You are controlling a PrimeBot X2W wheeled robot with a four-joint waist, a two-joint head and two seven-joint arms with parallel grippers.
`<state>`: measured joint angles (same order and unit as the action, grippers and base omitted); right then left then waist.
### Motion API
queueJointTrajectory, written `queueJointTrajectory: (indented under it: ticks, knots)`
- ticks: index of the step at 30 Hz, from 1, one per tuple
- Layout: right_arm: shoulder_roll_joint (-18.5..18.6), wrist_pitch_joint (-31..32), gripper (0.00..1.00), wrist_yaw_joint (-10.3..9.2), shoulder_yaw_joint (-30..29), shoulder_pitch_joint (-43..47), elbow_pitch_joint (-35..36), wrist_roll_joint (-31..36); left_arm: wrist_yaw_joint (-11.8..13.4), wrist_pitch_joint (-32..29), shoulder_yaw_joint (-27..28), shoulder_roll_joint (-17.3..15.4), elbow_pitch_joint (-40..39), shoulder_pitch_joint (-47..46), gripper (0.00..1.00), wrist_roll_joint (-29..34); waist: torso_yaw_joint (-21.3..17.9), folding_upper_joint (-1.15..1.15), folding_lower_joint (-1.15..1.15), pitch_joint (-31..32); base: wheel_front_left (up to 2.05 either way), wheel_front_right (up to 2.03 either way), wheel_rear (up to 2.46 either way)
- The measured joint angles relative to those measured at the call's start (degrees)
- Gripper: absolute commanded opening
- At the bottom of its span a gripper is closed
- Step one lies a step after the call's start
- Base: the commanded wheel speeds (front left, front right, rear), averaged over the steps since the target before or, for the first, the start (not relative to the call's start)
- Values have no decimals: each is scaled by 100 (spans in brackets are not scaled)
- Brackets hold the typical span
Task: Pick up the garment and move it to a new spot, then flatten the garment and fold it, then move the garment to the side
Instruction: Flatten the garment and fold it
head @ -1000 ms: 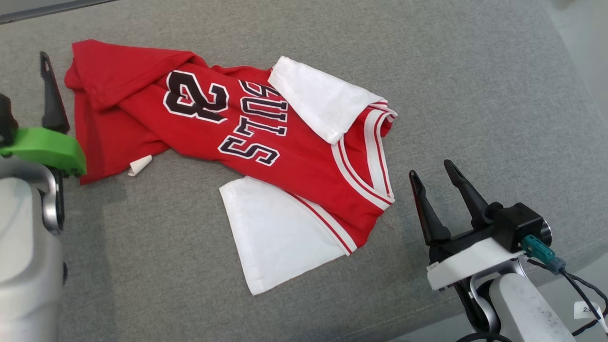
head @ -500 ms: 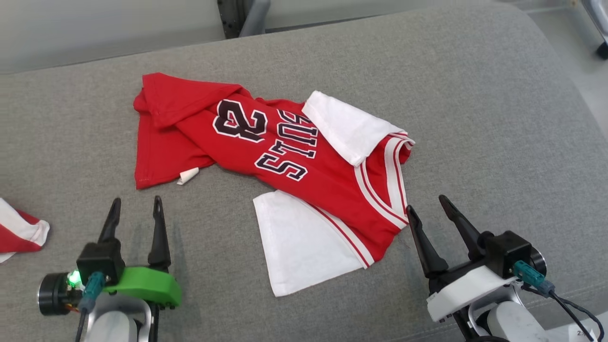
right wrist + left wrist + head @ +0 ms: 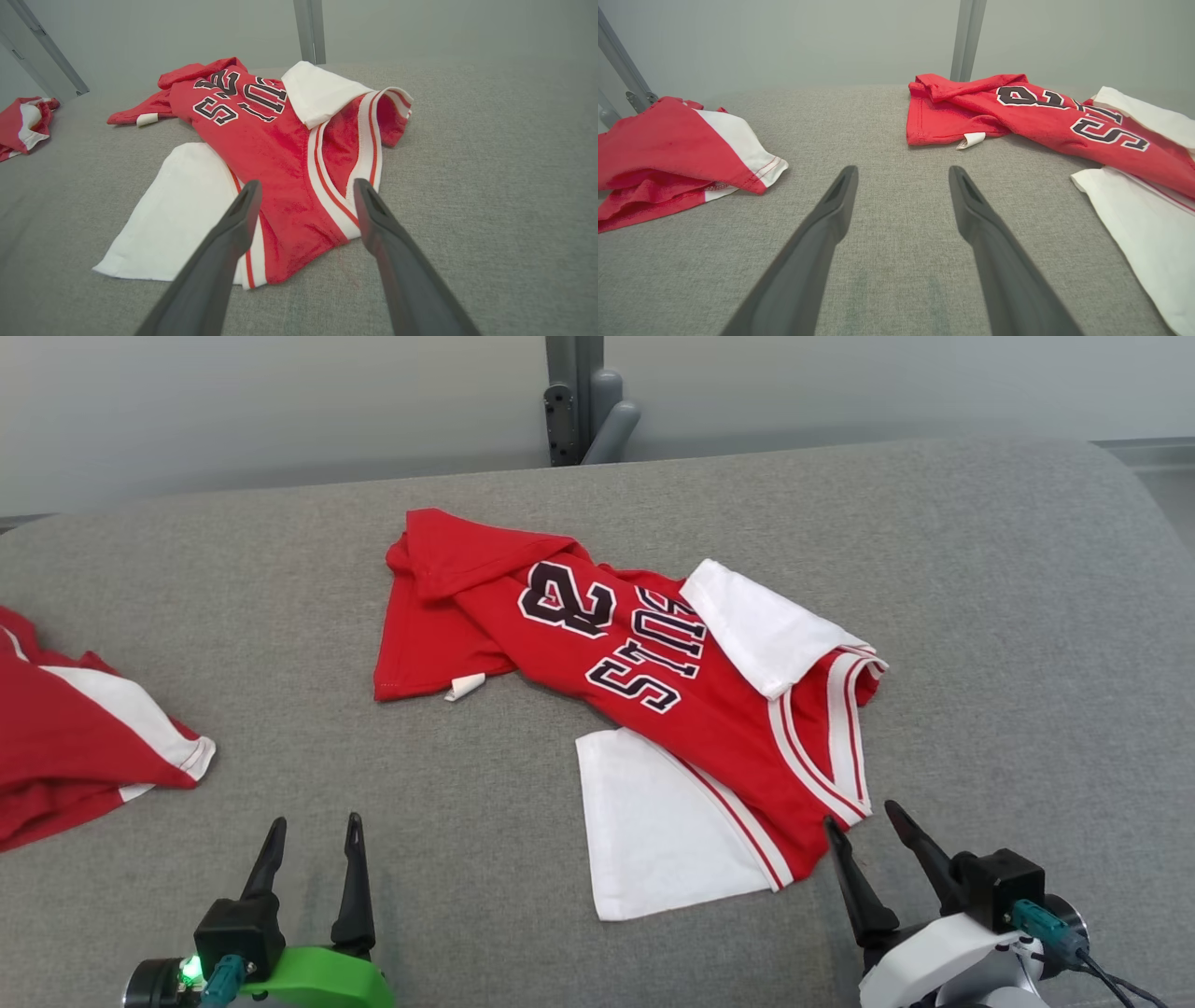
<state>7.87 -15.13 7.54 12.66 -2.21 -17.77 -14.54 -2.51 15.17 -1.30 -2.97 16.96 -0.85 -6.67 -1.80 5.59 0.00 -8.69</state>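
red cloth with white sleeves: that is your garment point(image 3: 653, 691), lying crumpled near the middle of the grey cushion point(image 3: 980, 616), not yet lifted. read its long axis first. in the head view it runs on a diagonal, from the hem point(image 3: 381, 663) at the far left down to the striped neckline point(image 3: 840, 737) at the near right. so the collar end points at your right side and the hem end points away from it.

your right gripper point(image 3: 857, 812) stands with its two fingers spread wide and nothing between them. it is the nearer arm by a good margin: its fingertips sit just beside the near corner of the garment, and in the right wrist view the red shoulder edge lies straight ahead, framed between the fingers. a short push forward and down would, i judge, put that edge in the gap.

your left gripper point(image 3: 316, 819) is likewise spread and empty, over bare cushion. the hem lies well apart from it, ahead and off to its right. the near white sleeve point(image 3: 663, 831) is closer, also to its right. for a two-handed lift along the axis, the left arm has the longer reach to make.

mind the second garment point(image 3: 75, 737), red and white, at the left edge of the cushion. it lies near the left arm, and i take it not to be your target.
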Motion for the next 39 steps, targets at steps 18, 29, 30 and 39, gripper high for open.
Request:
queueJointTrajectory:
  ticks: [18, 29, 30, 39]
  knots:
    - [79, 0, 100, 0, -1080, -1614, -1527, 141, 8, 0, -583, 12, 159, -298, 100, -77, 747, -1, 0, -594, 0, 0, 0]
    - [104, 0, 0, 0, -1245, -2223, -2137, 255, 60, 0, -793, 12, 138, -485, 100, -198, 1032, -1, 0, -932, 0, 0, 0]
    - [159, 0, 0, 0, -1247, -2314, -2142, 271, 71, 0, -810, 12, 142, -508, 100, -223, 1052, -1, 0, -973, 0, 0, 0]
    - [1105, 0, 0, 0, -1402, -3583, -2477, 870, 76, 0, -1163, 10, 144, -842, 100, -407, 1401, -1, 0, -1331, 0, 0, 0]
